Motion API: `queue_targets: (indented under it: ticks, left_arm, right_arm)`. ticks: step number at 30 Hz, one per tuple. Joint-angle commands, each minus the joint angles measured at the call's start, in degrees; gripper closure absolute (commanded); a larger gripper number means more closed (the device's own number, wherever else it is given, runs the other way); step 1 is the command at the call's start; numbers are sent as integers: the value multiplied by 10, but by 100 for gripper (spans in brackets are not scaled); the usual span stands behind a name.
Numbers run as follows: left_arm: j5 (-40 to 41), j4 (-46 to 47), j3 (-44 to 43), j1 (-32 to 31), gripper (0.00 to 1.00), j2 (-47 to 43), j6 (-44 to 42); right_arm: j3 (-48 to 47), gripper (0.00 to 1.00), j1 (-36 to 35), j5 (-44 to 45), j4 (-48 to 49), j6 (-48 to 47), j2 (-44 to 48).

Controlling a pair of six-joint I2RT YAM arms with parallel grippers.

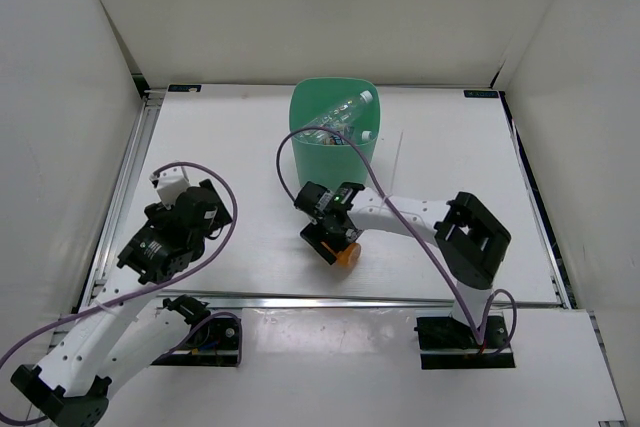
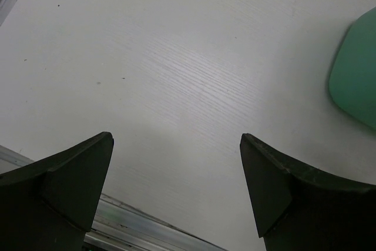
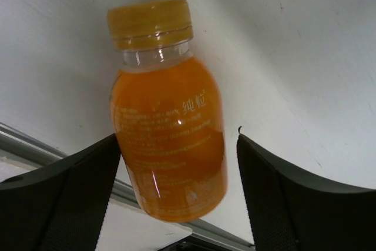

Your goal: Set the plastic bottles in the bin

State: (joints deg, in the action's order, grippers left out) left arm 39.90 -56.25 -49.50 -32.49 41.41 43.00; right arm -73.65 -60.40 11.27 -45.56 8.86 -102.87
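Right claw (image 3: 179, 139) is down over the short orange bottle (image 3: 167, 133), and its jaws are spread wide, gripping nothing. From the right wrist camera the bottle sits between the two fingers (image 3: 64, 192), cap pointing away from me. It is off-centre: its left side is right against the left finger, and there is a clear gap to the right one.

So this is the grasp step, and I want it clean. I'd nudge the claw a touch so the bottle sits in the middle, then close slowly across the fat belly, not the neck. That round plastic looks slick, and a lopsided squeeze could roll it or squirt it out towards the rail (image 1: 400, 300).

From above, the orange bottle (image 1: 347, 254) lies on the table (image 1: 480, 177) at the tip of the right claw (image 1: 335, 235), near the front edge. The bin (image 1: 296, 117) stands well beyond it towards the back, with clear bottles (image 1: 345, 112) showing inside.

Left claw (image 2: 176, 139) hangs open over bare table, holding nothing, with the bin's wall (image 2: 355, 74) off at the right edge of its view.
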Motion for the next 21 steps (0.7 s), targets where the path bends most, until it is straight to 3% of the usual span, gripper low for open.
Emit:
queue_targets:
  ticks: [1,2,4,8,10,15,21]
  left_arm:
    - [9,-11,-24,1,0,6,3]
    - [15,-11,-24,1,0,6,3]
    - [15,-11,-29,1,0,14,3]
    - [27,-4,-34,1,0,33,-3]
    - [34,2,-34,1,0,33,-3]
    - [34,13,-24,1,0,39,-3]
    - [29,18,-18,1,0,63,-3]
  right_arm:
    - [-9,22,17,-33,7,19,-17]
    - [-14,33,22,-33,0,19,-17]
    - [-23,48,22,-39,-12,25,-17]
    - [-82,60,22,-19,-56,30,0]
    - [-136,60,22,-9,-91,35,22]
    - [-415,56,16,109,-139,13,18]
    - [-585,51,113,140,-118,41,-6]
